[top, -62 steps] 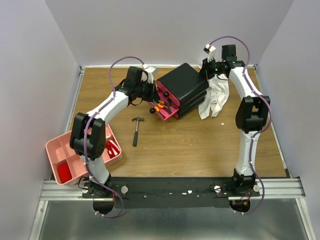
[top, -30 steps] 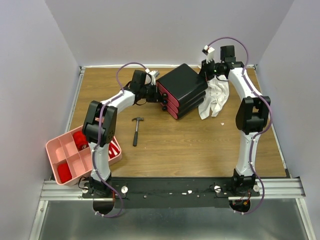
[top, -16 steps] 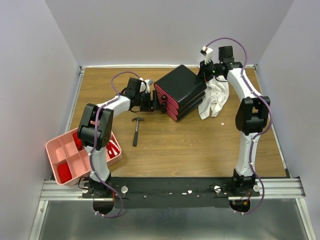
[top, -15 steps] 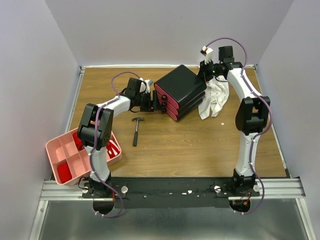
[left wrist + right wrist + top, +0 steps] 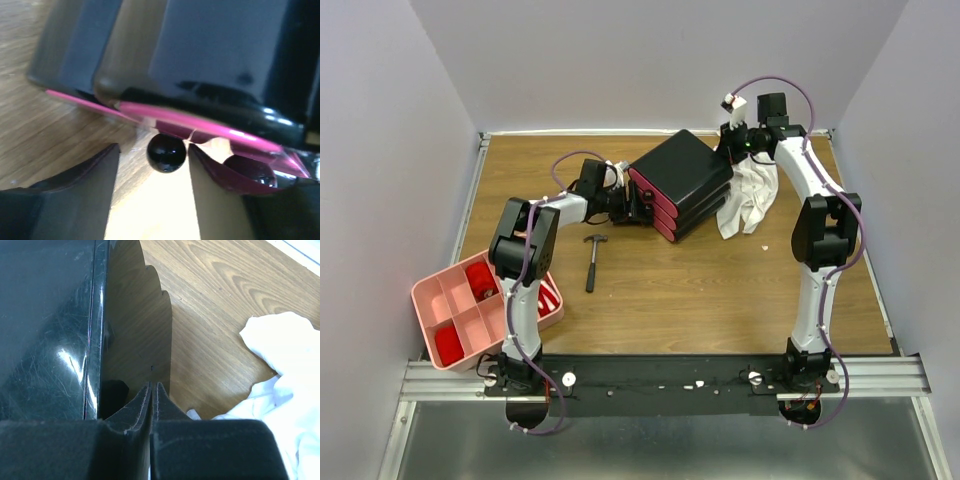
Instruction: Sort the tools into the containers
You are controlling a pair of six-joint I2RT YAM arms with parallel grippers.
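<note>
The black box (image 5: pixel 682 178) with three magenta drawers (image 5: pixel 653 205) stands at the back of the table, all drawers pushed in. My left gripper (image 5: pixel 632 206) is at the drawer fronts. In the left wrist view it (image 5: pixel 154 150) is open, with a black knob (image 5: pixel 166 152) between its fingertips, closer to the right finger (image 5: pixel 220 200). My right gripper (image 5: pixel 151 387) is shut and empty against the back of the box (image 5: pixel 45 330). The black-handled hammer (image 5: pixel 593 260) lies on the wood in front of the left arm. The pale-pink tray (image 5: pixel 428 300) sits at the near left.
A white cloth (image 5: pixel 750 195) lies crumpled to the right of the box, under the right arm; it also shows in the right wrist view as white cloth (image 5: pixel 285 365). The tray holds red items (image 5: pixel 448 345) and a red-and-white striped piece (image 5: pixel 550 298). A second knob (image 5: pixel 250 170) shows at the right.
The middle drawer, open with orange-handled tools inside, has been pushed shut. My left gripper backed off to the left, opened, and has come back to the knobs. The right arm barely moved.
</note>
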